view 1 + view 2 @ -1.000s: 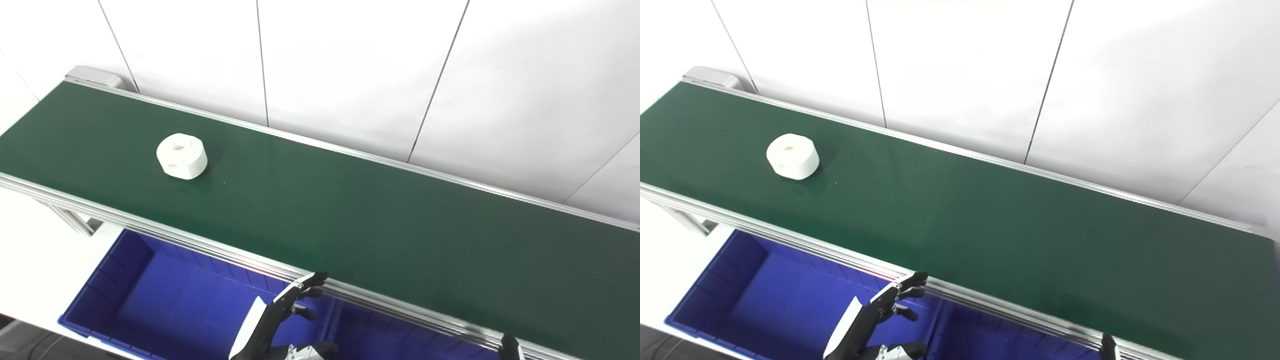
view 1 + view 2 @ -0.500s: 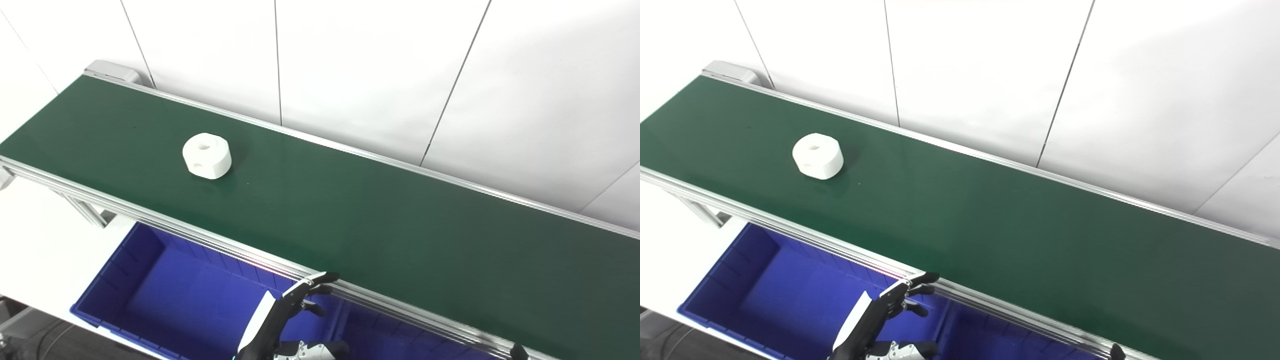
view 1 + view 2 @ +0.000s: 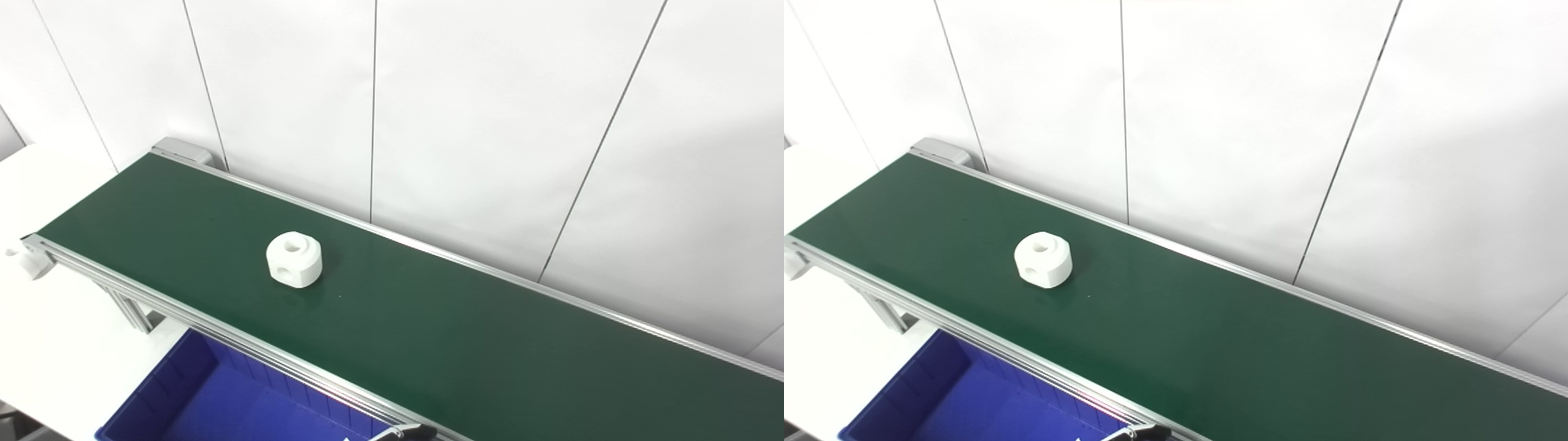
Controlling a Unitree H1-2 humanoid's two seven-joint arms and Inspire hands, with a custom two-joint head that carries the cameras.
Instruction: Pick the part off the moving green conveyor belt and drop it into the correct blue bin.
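Note:
A white round part [image 3: 294, 259] with a hole in its top and another in its side lies on the green conveyor belt [image 3: 490, 343], towards its left end. It also shows in the right eye view [image 3: 1043, 260]. Only the dark fingertips of my left hand [image 3: 409, 432] show at the bottom edge, below the belt's near rail and far from the part. Whether the hand is open cannot be told. My right hand is out of view. A blue bin [image 3: 202, 404] sits below the belt's near rail at the bottom left.
The belt has aluminium rails [image 3: 202, 321] along both long sides and ends at the left [image 3: 177, 149]. A white panelled wall [image 3: 429, 122] stands right behind it. A white surface [image 3: 43, 343] lies at the left, beside the bin.
The whole picture has shifted: the camera now looks higher and further left. My left hand has dropped almost out of the picture, and the right fingertip is no longer seen.

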